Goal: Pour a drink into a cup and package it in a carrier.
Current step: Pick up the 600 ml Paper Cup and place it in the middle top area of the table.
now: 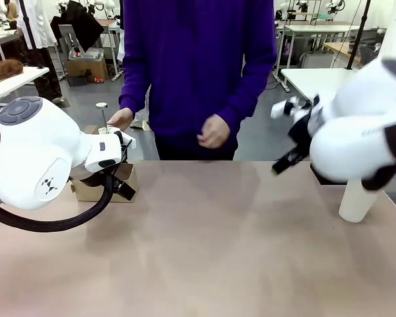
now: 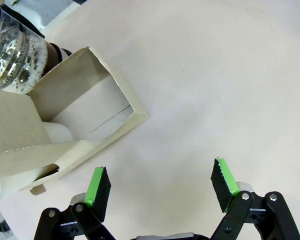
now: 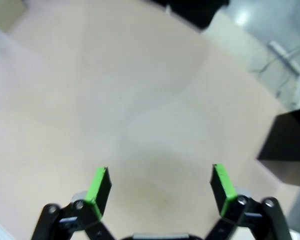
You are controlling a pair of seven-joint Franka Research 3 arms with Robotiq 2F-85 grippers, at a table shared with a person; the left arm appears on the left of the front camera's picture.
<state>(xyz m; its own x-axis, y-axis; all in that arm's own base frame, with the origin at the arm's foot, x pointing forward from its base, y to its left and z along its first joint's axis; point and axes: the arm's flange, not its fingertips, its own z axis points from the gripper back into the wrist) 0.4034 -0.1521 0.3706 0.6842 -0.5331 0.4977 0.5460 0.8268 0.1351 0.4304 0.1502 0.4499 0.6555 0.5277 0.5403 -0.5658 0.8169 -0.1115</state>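
Sam: While the left tool (image 2: pixel 160 181) hangs wide open over the bench (image 2: pixel 215 75), holding nothing, where is the carrier (image 2: pixel 65 95)?

Mia: Just beside it, next to the glass carafe (image 2: pixel 10 50).

Sam: And the right tool (image 3: pixel 160 182)?

Mia: Wide open too, with nothing in it. The cup (image 1: pixel 355 201) stands on the bench by the right arm, well apart from the carrier.
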